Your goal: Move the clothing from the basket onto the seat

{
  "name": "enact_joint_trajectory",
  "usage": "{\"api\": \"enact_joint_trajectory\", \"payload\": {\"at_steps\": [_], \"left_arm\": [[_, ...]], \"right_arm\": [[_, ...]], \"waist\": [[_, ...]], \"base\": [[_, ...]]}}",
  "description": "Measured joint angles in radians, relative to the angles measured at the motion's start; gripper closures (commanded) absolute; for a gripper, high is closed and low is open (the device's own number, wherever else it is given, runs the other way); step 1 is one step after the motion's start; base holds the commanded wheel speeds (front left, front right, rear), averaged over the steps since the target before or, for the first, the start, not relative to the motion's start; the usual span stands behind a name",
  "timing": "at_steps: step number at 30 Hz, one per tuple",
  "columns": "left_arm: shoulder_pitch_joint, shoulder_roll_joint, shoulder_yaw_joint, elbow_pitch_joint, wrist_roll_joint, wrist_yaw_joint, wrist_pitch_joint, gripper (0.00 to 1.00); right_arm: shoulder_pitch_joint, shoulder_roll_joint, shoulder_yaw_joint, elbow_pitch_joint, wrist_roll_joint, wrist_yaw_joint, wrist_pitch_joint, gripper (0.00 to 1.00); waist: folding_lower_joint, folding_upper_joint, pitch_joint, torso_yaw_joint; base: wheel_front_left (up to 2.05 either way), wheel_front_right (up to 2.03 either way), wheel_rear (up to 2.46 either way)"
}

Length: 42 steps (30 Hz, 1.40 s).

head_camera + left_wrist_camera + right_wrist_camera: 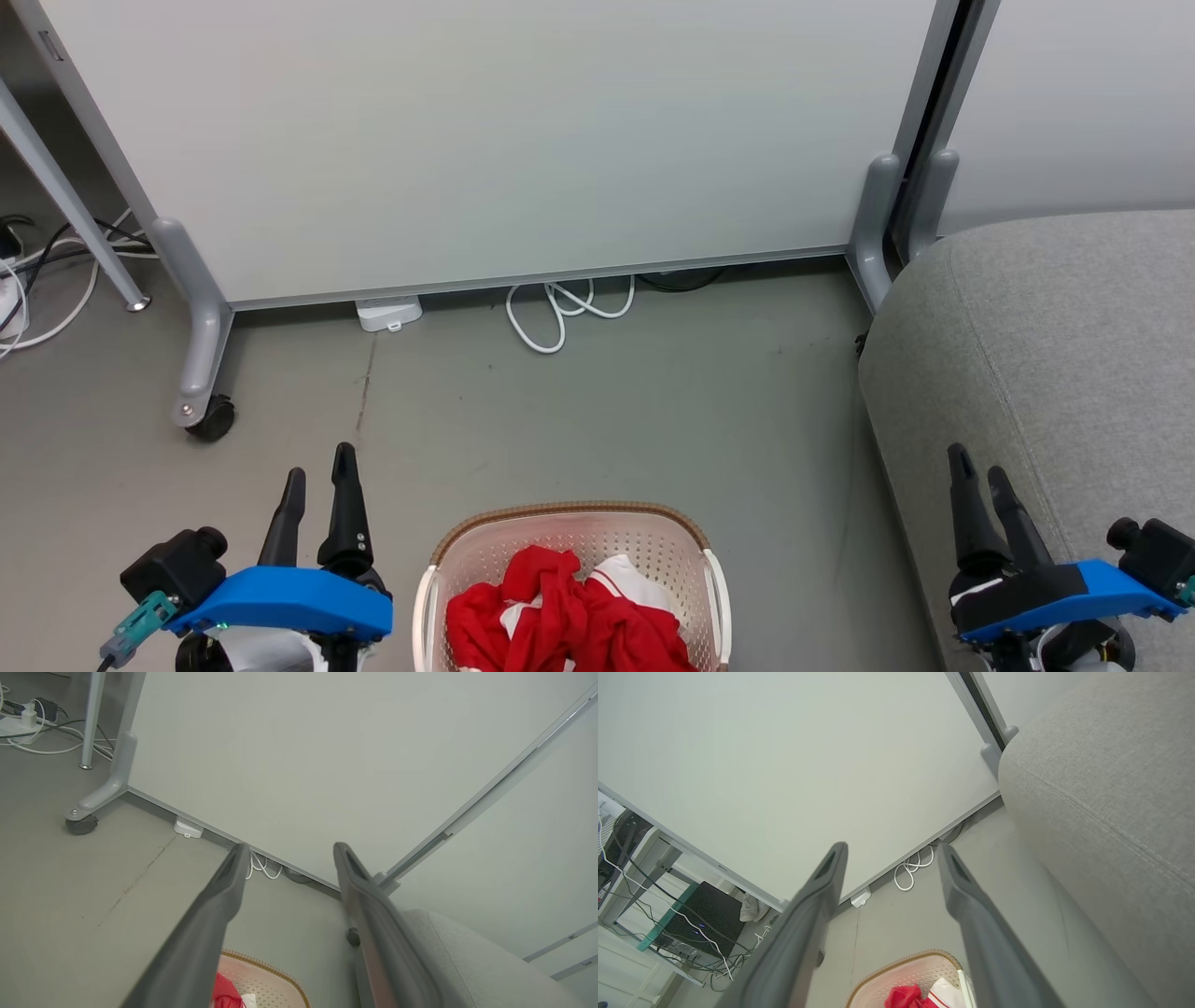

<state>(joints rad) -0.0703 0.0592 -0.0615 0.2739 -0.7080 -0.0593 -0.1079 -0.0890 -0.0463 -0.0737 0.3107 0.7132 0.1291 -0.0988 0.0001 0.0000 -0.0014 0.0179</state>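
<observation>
Crumpled red clothing (569, 611) with white panels lies in the cream perforated basket (569, 530), which stands on the floor at the bottom centre of the head view. The grey seat (1055, 355) fills the right side. To the left of the basket, above the floor, my left gripper (319, 467) stands open and empty. My right gripper (978, 467) is open and empty over the seat's front edge. The left wrist view catches the basket (266, 977), a bit of the clothing (226, 994) and the seat (472, 961). In the right wrist view the basket (901, 970), clothing (908, 996) and seat (1106, 788) show.
A white partition panel (485, 140) on grey wheeled feet (201, 373) stands behind the basket. White cables (560, 313) and a small white box (387, 313) lie at its base. More cables (47, 271) and a table leg (65, 196) are at the far left.
</observation>
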Motion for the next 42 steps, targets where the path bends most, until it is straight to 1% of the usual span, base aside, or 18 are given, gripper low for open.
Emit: {"api": "enact_joint_trajectory", "payload": {"at_steps": [6,19,22,26,42], "left_arm": [[-0.005,0.002,-0.006,0.000,0.071,0.000,-0.018,0.00],[-0.005,0.001,-0.011,0.014,0.187,-0.012,-0.050,0.00],[-0.005,0.000,-0.012,0.022,0.209,-0.015,-0.058,0.00],[-0.006,-0.002,-0.018,0.043,0.230,-0.029,-0.067,0.00],[-0.014,-0.003,-0.022,0.060,0.336,-0.040,-0.102,0.00]], "right_arm": [[0.000,0.000,0.002,0.000,-0.069,0.000,-0.010,0.00],[-0.001,0.000,0.009,0.002,-0.204,0.000,-0.035,0.00],[-0.001,0.000,0.009,0.002,-0.239,0.000,-0.039,0.00],[-0.001,0.000,0.008,0.002,-0.276,0.000,-0.047,0.00],[-0.001,-0.001,0.011,0.001,-0.421,0.000,-0.073,0.00]], "waist": [[0.0000,0.0000,0.001,0.002],[0.0000,0.0000,0.005,-0.004],[0.0000,0.0000,0.006,-0.004],[0.0000,0.0000,0.005,-0.004],[0.0000,0.0000,0.003,-0.006]], "base": [[0.00,0.00,0.00],[0.00,0.00,0.00],[0.00,0.00,0.00],[0.00,0.00,0.00],[0.00,0.00,0.00]]}}
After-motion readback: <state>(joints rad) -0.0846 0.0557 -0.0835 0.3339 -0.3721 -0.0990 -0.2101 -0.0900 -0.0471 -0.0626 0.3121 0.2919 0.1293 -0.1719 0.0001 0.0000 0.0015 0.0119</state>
